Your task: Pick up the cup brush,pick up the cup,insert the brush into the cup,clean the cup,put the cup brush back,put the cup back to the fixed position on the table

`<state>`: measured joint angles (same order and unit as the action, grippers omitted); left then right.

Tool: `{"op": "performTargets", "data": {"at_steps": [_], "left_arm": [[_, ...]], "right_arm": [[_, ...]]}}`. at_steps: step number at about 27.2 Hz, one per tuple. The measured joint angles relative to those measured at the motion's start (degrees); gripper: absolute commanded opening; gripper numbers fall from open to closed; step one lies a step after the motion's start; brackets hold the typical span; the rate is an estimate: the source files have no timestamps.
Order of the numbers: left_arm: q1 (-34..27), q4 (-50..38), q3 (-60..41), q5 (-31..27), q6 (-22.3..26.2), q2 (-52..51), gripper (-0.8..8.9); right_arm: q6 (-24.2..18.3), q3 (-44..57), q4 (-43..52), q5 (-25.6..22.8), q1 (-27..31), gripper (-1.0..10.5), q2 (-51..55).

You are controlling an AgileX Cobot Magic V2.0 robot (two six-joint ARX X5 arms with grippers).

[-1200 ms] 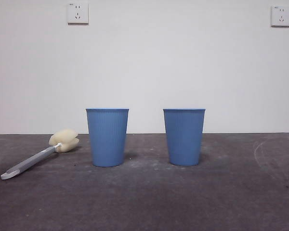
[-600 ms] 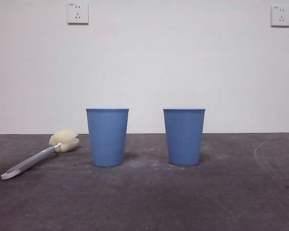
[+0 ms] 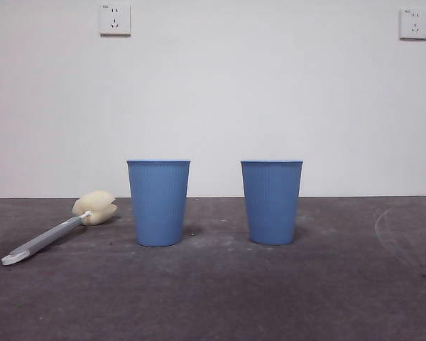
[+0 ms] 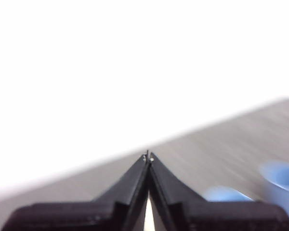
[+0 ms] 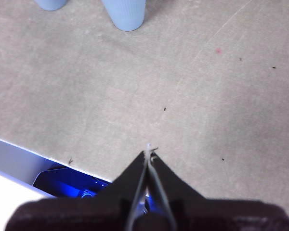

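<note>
Brush (image 3: 57, 231) lies flat on desk (image 3: 213, 298) (cream sponge head, grey handle); two ribbed blue cups (image 3: 158, 202) upright. Left gripper (image 4: 148, 158), right gripper (image 5: 148, 153): fingers closed, empty.

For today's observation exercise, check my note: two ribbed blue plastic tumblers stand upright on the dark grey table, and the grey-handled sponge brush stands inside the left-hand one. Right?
Not quite. The front view shows the grey-handled, cream sponge brush lying on the dark grey table, beside the left-hand ribbed blue plastic tumbler, not in it. Both tumblers, including the right-hand one, stand upright.
</note>
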<state>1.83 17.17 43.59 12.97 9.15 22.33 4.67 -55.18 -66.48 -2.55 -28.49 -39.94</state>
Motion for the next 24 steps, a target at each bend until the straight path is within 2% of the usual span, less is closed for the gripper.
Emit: {"op": "performTargets", "data": {"at_steps": [4,10,17,24], "left_arm": [[-3.5,-7.76,-11.72,-3.65,1.55,-7.19,-0.04],[-3.98,-10.05,-26.25,-5.44,1.77,-14.05,-0.04],[-3.98,-10.43,-35.76,-12.61,-0.74,-18.91,-0.04],[-3.98,-10.4,-41.11,-15.3,-2.64,-21.97,-0.04]], "right_arm": [[0.0,0.0,0.0,-0.02,0.0,0.0,0.0],[0.0,0.0,0.0,-0.02,0.0,0.0,0.0],[0.0,0.0,0.0,-0.02,0.0,0.0,0.0],[0.0,0.0,-0.02,-0.02,0.0,0.0,0.0]]}}
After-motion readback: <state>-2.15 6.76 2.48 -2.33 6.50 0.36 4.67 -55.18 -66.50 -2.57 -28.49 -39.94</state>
